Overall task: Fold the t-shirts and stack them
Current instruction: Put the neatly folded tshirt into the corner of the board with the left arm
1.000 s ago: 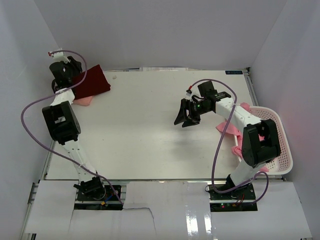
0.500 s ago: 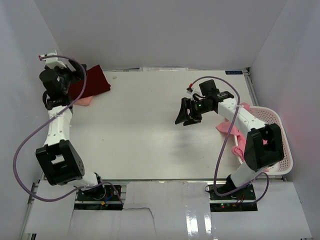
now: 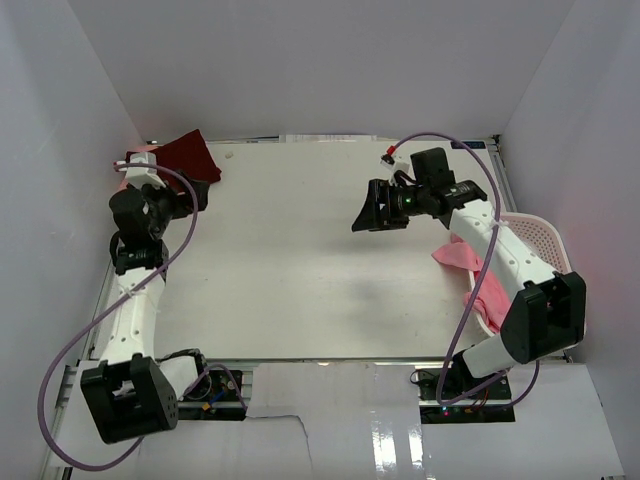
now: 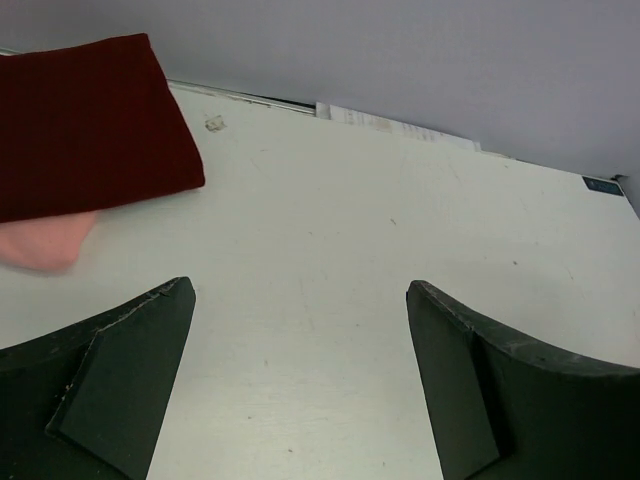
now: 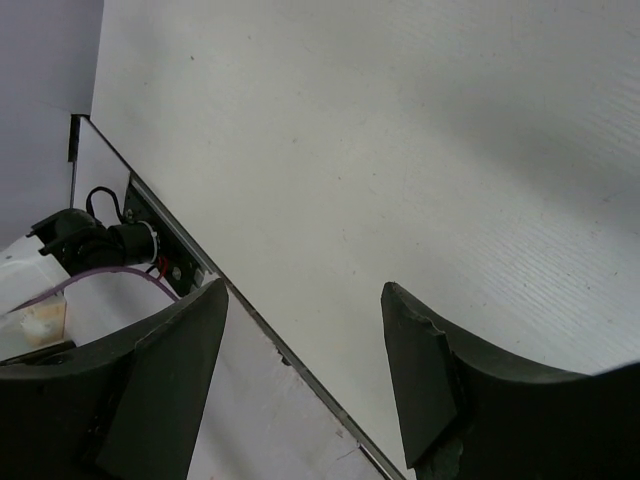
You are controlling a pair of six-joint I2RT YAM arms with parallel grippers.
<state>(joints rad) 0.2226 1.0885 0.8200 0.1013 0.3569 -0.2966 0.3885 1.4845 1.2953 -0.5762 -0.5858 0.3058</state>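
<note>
Left gripper (image 3: 190, 195): jaws spread wide, nothing held. In the left wrist view (image 4: 297, 290) there is only bare table (image 4: 350, 200) between the fingers.

The folded maroon t-shirt (image 4: 85, 125) lies flat in the far-left corner, just beyond and left of those fingers, apart from them. A salmon pink t-shirt (image 4: 45, 240) pokes out from under its near edge, so that looks like the stack.

Right gripper (image 3: 368, 212): partly open, empty, hovering over the table right of centre with its fingers pointing left. The right wrist view (image 5: 302, 295) shows only table and its near edge between the jaws.

The unfolded pink t-shirts (image 3: 462, 255) hang over the left rim of the white mesh basket (image 3: 550, 240) at the right edge, bunched up, running roughly far to near along the rim.

Key relation: the pink pile sits right of and nearer than the right fingers, behind the way they point and under that arm's forearm. The right arm is much closer; the left is well apart, across the table. My read: the right arm must swing back right and come down on the top fold of the pile.
</note>
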